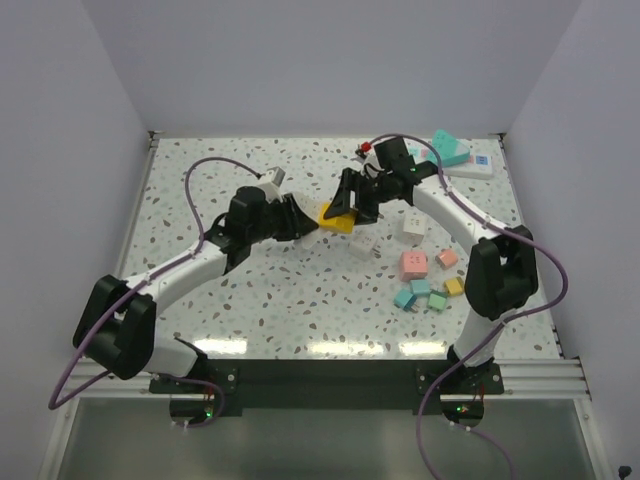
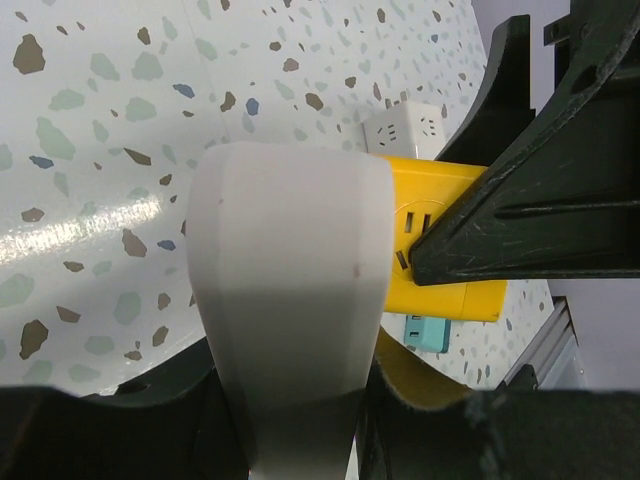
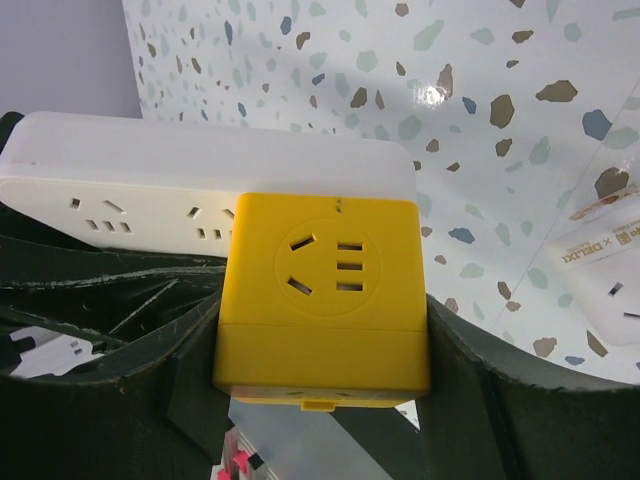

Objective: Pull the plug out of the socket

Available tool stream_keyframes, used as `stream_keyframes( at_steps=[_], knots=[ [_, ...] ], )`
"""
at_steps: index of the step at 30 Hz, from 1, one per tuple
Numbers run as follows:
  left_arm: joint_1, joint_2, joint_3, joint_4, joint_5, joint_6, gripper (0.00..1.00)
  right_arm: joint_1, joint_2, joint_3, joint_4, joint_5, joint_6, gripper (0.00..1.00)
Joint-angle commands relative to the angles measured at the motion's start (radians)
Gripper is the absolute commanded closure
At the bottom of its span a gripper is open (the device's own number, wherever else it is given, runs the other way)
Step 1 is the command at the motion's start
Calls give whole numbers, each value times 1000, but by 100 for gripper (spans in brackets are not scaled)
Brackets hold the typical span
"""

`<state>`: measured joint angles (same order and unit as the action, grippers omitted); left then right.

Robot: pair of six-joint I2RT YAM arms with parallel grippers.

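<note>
The plug point(image 3: 320, 300), a rigid, probably light yellow cube over the table point(image 1: 250, 290), is pinched by its smooth flat sides in the right gripper point(image 1: 352, 205) and seated in the stiff white socket point(image 3: 150, 180), which the left gripper point(image 1: 290, 218) clamps.

- Open speckled tabletop point(image 1: 300, 300) lay across the near middle and the far left side.
- At centre, the left gripper point(image 1: 303, 222) and right gripper point(image 1: 350, 208) stood almost nose to nose. The white socket point(image 3: 150, 170) and yellow plug point(image 3: 320, 290), clamped in their jaws, filled the space between them.
- A white cube point(image 1: 362, 245) lay near the plug, on its near side.
- Coloured blocks point(image 1: 414, 264) crowded the tabletop beside the right arm point(image 1: 450, 215).
- A teal piece point(image 1: 450, 148) and a white bar point(image 1: 470, 168) occupied the far right corner.
- Walls point(image 1: 60, 150) closed three sides.
</note>
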<state>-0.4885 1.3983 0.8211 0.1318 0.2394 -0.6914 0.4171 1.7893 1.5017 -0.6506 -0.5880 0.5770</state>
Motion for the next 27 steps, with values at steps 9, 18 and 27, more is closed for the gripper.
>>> stream_keyframes(
  at_steps=[9,18,27],
  knots=[
    [99,59,109,-248,-479,72,100,-66,-200,-11,-263,-102,-98,100],
    [192,41,101,-290,-471,139,100,-103,-206,20,-304,-113,-132,100],
    [277,38,104,-308,-445,171,100,-127,-209,39,-291,-171,-129,100]
  ],
)
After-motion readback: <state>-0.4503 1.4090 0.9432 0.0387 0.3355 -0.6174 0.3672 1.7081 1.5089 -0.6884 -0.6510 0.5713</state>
